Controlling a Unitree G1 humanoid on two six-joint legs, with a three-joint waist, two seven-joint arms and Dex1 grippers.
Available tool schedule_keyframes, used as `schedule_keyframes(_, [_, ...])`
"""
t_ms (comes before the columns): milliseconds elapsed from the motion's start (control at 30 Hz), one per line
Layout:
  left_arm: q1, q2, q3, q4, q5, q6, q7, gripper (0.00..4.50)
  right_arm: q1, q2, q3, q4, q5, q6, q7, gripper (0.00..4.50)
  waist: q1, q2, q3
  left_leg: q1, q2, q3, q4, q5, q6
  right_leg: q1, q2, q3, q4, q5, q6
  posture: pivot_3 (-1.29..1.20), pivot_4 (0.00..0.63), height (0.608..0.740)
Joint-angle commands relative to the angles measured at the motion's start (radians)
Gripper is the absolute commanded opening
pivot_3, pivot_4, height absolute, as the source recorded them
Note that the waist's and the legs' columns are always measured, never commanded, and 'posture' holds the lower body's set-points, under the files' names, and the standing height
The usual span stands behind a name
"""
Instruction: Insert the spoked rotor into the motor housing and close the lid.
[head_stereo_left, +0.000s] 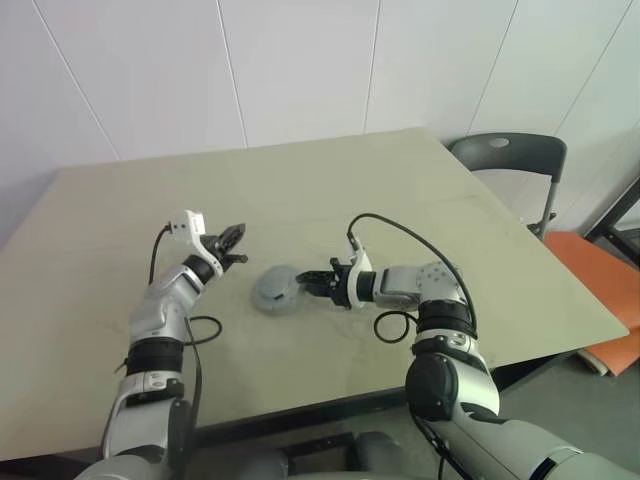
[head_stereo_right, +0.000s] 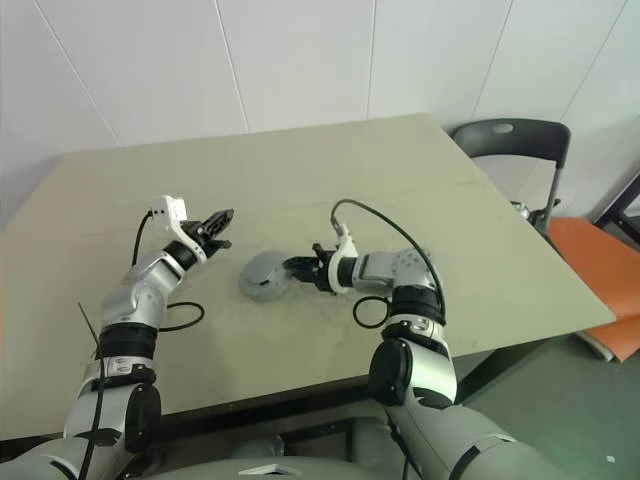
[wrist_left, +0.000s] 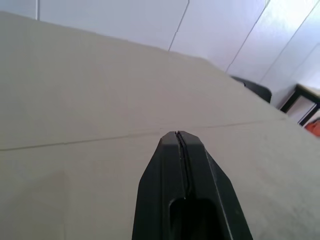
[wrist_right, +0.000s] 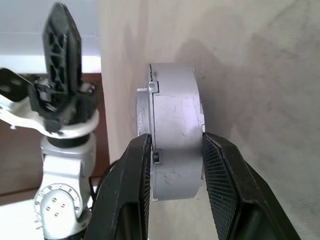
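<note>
Right wrist view: my right gripper has its two black fingers clamped on the housing, one finger on each flat face, so the rim faces the camera. That rim is a broad band of pale silver-grey metal, lightly scratched, with a narrow stepped edge and a small square tab on one side. The lid looks already seated on it, since in the head views the piece reads as one closed grey puck with a pale, slightly domed face. I cannot make out slots, windings or spokes from here.

In the head views the puck sits near the middle of the table, held roughly flat with its lower rim at or just above the tabletop; I cannot tell whether it touches. My right gripper reaches it from the right, pointing left and slightly down.

My left gripper is just left of the puck, apart from it, its fingers pressed together with nothing between them, raised above the table and pointing toward the right.

Beyond the table's far right corner stands a dark chair.
</note>
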Motion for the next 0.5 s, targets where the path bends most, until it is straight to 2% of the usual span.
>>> schedule_keyframes(33, [0.021, 0.007, 0.042, -0.062, -0.077, 0.094, 0.008, 0.0, -0.042, 0.047, 0.018, 0.039, 0.034, -0.057, 0.024, 1.2, 0.0, 0.0, 0.0, 0.0, 0.0, 0.0, 0.0, 0.0, 0.0, 0.0, 0.0, 0.0, 0.0, 0.0, 0.0, 0.0, 0.0, 0.74])
schedule_keyframes(133, [0.039, 0.002, 0.088, -0.083, -0.161, 0.192, 0.021, 0.0, -0.074, 0.063, 0.018, 0.119, 0.03, -0.186, 0.036, 1.2, -0.001, 0.0, 0.0, 0.0, 0.0, 0.0, 0.0, 0.0, 0.0, 0.0, 0.0, 0.0, 0.0, 0.0, 0.0, 0.0, 0.0, 0.74])
schedule_keyframes(233, [0.066, -0.001, 0.129, -0.122, -0.222, 0.249, 0.046, 0.0, -0.138, 0.109, -0.033, 0.227, 0.071, -0.349, 0.014, 1.2, -0.001, 0.0, 0.0, 0.001, 0.0, 0.0, 0.0, 0.0, 0.0, 0.0, 0.0, 0.0, 0.001, 0.0, 0.0, 0.0, 0.0, 0.74])
schedule_keyframes(400, [0.077, -0.001, 0.196, -0.144, -0.29, 0.285, 0.097, 0.0, -0.187, 0.094, 0.027, 0.305, 0.069, -0.406, 0.056, 1.2, 0.002, -0.002, 0.002, -0.001, 0.0, 0.0, 0.0, 0.0, 0.0, -0.001, 0.0, 0.0, 0.0, 0.0, 0.0, 0.0, 0.0, 0.74])
schedule_keyframes(500, [0.079, -0.007, 0.223, -0.158, -0.327, 0.309, 0.127, 0.57, -0.209, 0.079, 0.056, 0.354, 0.062, -0.442, 0.073, 1.2, 0.002, -0.002, 0.002, -0.003, -0.002, 0.0, 0.0, 0.0, 0.0, -0.002, -0.002, 0.0, -0.001, 0.0, 0.0, 0.0, 0.0, 0.74])
